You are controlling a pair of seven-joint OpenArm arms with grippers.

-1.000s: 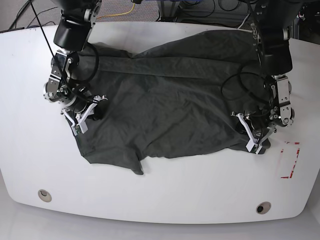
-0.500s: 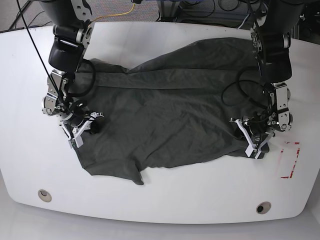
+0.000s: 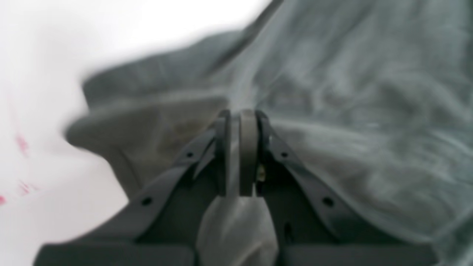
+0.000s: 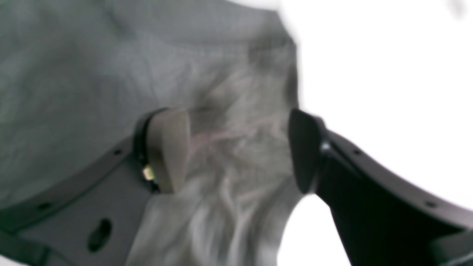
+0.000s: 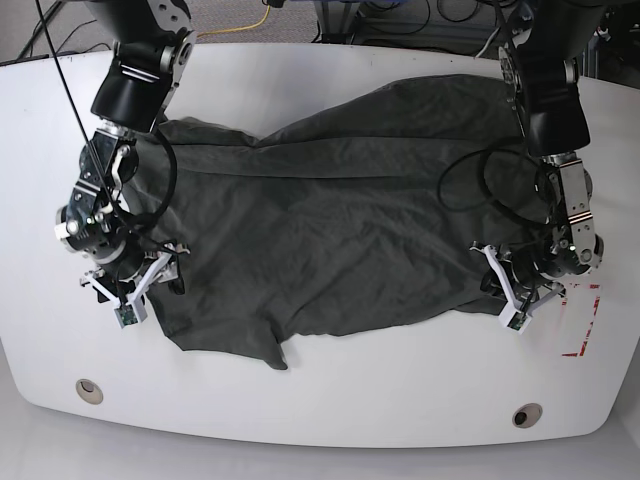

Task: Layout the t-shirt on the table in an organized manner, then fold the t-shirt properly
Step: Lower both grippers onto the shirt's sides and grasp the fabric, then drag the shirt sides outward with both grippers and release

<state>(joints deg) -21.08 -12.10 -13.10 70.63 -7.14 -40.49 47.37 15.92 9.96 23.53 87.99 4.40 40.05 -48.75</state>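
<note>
Your left gripper (image 3: 240,155) is clamped tight, wrist low; your right gripper (image 4: 240,151) hangs with jaws spread wide.

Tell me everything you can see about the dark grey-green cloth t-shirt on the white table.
The dark grey-green cloth t-shirt is plain, wrinkled and short-sleeved, spread nearly flat across the glossy white table. One sleeve points toward the front edge. The left gripper is shut on a pinch of its cloth; the right gripper stands open above the cloth's edge.
</note>
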